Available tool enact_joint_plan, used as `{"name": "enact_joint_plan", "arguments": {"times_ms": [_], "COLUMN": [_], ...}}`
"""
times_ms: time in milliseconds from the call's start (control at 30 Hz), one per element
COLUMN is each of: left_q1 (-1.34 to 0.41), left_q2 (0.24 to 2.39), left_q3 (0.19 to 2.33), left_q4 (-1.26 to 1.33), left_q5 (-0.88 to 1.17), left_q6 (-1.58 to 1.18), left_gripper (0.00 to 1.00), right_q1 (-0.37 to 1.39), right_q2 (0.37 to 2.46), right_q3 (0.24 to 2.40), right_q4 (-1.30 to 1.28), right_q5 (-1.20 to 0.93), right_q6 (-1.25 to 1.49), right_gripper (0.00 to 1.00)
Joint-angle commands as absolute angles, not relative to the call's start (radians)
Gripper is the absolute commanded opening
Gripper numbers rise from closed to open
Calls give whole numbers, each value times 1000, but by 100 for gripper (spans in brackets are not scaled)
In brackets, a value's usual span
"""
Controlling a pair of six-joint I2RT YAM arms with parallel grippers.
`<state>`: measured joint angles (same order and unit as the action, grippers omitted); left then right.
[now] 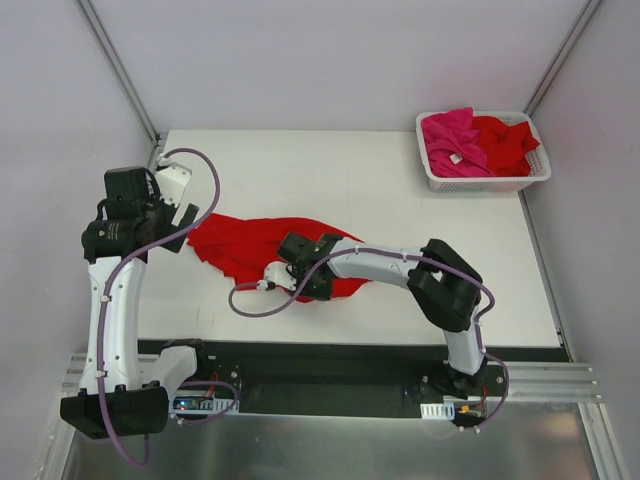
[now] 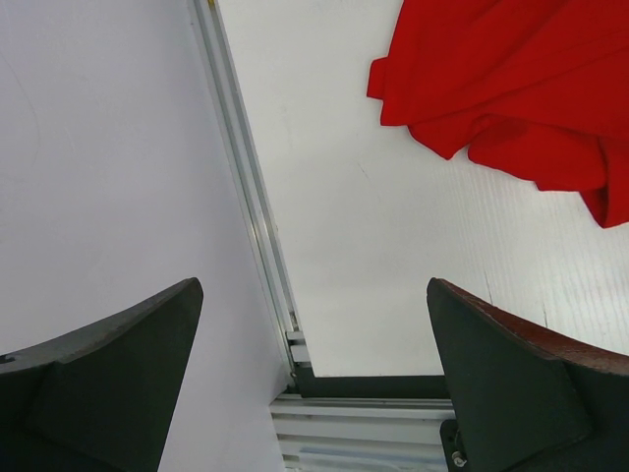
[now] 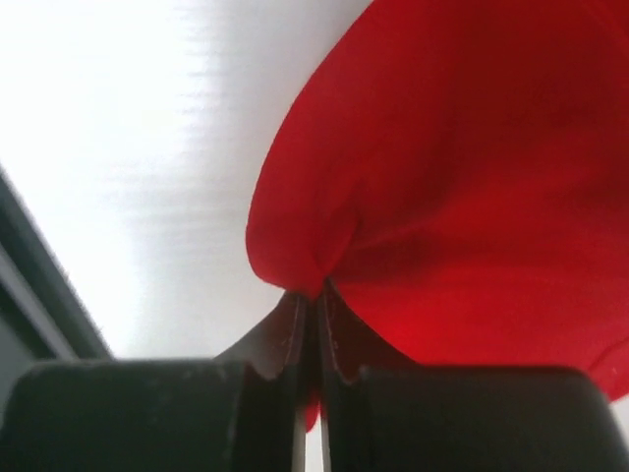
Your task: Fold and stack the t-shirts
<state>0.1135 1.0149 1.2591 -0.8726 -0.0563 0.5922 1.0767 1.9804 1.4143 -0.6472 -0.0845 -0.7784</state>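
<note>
A crumpled red t-shirt [image 1: 248,245] lies on the white table, left of centre; it also shows as red t-shirt folds [image 2: 511,88] and red t-shirt cloth [image 3: 462,197] in the wrist views. My right gripper [image 1: 292,266] is at its near edge, shut on a pinch of the red cloth, and the right gripper's closed tips [image 3: 313,300] meet in a fold. My left gripper [image 1: 178,222] hovers open at the shirt's left end, its fingers [image 2: 511,374] wide apart with nothing between them. A magenta-pink t-shirt [image 1: 452,143] and another red t-shirt [image 1: 505,142] fill the basket.
A white slotted basket [image 1: 485,183] stands at the table's back right corner. A metal frame rail [image 2: 251,197] runs along the table's left edge beside a grey wall. The black front bar [image 1: 350,352] carries both arm bases.
</note>
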Motion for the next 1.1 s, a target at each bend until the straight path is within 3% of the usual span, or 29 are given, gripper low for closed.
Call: {"name": "enact_joint_plan", "arguments": {"times_ms": [0, 167, 300, 367, 400, 433, 667, 800, 833, 867, 900, 933, 967, 1067], "left_q1": [126, 127, 126, 126, 127, 127, 126, 126, 127, 127, 126, 126, 126, 126], "left_q2": [991, 983, 980, 977, 976, 973, 954, 950, 950, 948, 946, 946, 946, 943], "left_q3": [1290, 1301, 1310, 1316, 1319, 1321, 1319, 1307, 1305, 1302, 1302, 1302, 1301, 1298], "left_q4": [-876, -877, -879, -879, -882, -884, -897, -897, -896, -899, -899, -897, -899, -899], "left_q5": [-46, -43, -38, -38, -38, -40, -22, -12, -9, -5, -2, -3, -2, -2], "left_q6": [600, 594, 580, 575, 577, 575, 561, 551, 546, 546, 545, 545, 545, 546], "left_gripper": [99, 99, 99, 99, 99, 99, 99, 99, 99, 99, 99, 99, 100, 99], "right_q1": [1083, 1046, 925, 836, 812, 772, 698, 701, 709, 716, 718, 721, 721, 719], "right_q2": [1788, 1779, 1862, 1963, 1992, 2020, 2037, 2020, 2025, 2029, 2031, 2016, 2005, 1953], "right_q3": [1590, 1784, 1888, 1954, 1977, 2003, 1901, 1905, 1917, 1940, 2012, 2023, 2025, 1927], "right_q4": [-920, -1081, -981, -886, -783, -740, -168, -182, -211, -266, -490, -568, -631, -768], "right_q5": [-69, 36, 158, 314, 374, 478, 703, 683, 689, 675, 631, 552, 513, 418], "right_q6": [-862, -1040, -1144, -1178, -1180, -1192, -1416, -1370, -1359, -1335, -1230, -1177, -1126, -1025], "right_gripper": [2, 2, 2, 22, 42, 47, 41, 42, 50, 51, 54, 71, 76, 81]}}
